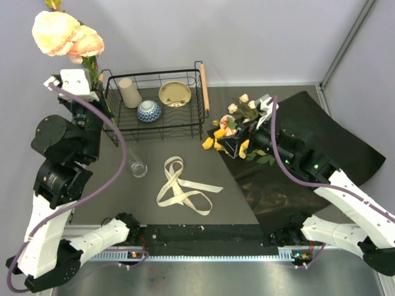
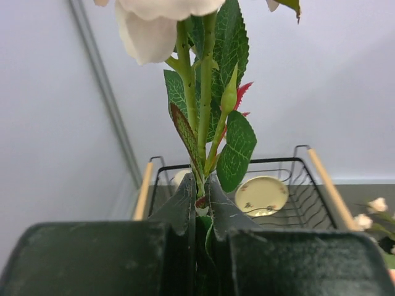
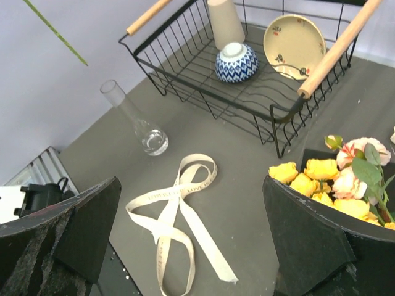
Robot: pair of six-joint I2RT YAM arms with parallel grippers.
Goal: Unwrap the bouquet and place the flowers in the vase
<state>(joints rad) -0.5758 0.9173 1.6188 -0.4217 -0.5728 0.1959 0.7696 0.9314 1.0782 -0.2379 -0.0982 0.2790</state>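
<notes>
the unwrapping looks done: the cream ribbon (image 1: 182, 185) lies loose on the table (image 1: 185, 148) and the black paper (image 1: 333, 135) is spread open at the right; the left gripper (image 2: 200, 206) is pinched tight on the stems of a few peach-pink roses (image 1: 65, 34), held high beside the basket (image 1: 204, 86); the right gripper (image 3: 191, 240) hangs with fingers spread wide over the other flowers (image 1: 234, 126) at the paper's edge, gripping nothing; the vase (image 1: 137, 165) stands empty just left of the ribbon; by this showing, no stem is in it yet, so all the placing is left to do.
</notes>
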